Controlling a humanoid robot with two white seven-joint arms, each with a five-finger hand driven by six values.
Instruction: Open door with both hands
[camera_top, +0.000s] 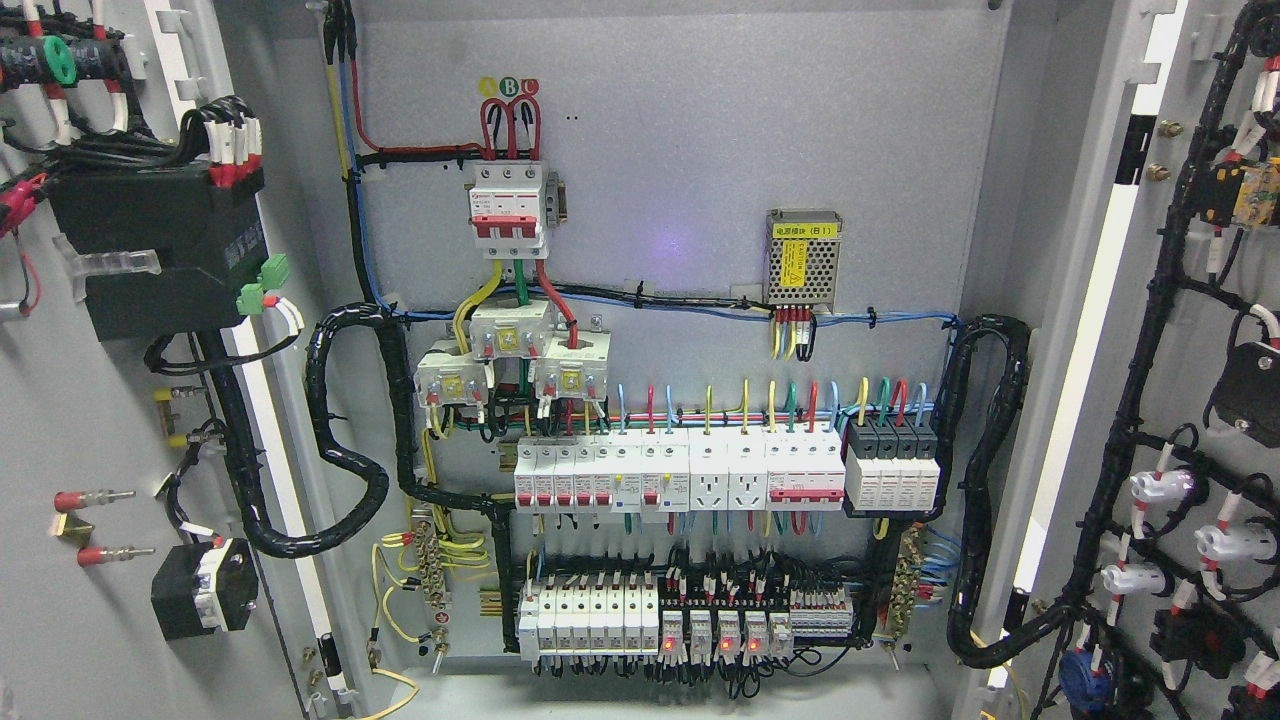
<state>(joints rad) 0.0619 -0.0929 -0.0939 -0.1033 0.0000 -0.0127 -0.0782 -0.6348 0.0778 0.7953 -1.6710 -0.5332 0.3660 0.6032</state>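
Note:
A grey electrical cabinet fills the head view with both doors swung wide. The left door (90, 420) shows its inner face at the picture's left, carrying a black module and wired parts. The right door (1190, 380) stands at the picture's right, its inner face covered with black cable looms and white lamp holders. Between them the back panel (680, 150) is fully exposed. Neither of my hands nor either arm shows anywhere in the picture.
On the back panel sit a red-and-white main breaker (510, 205), a small mesh power supply (803, 258), a row of white breakers and sockets (680, 475), and a lower row of relays with red lights (690, 620). Thick black cable conduits (340, 440) loop to each door.

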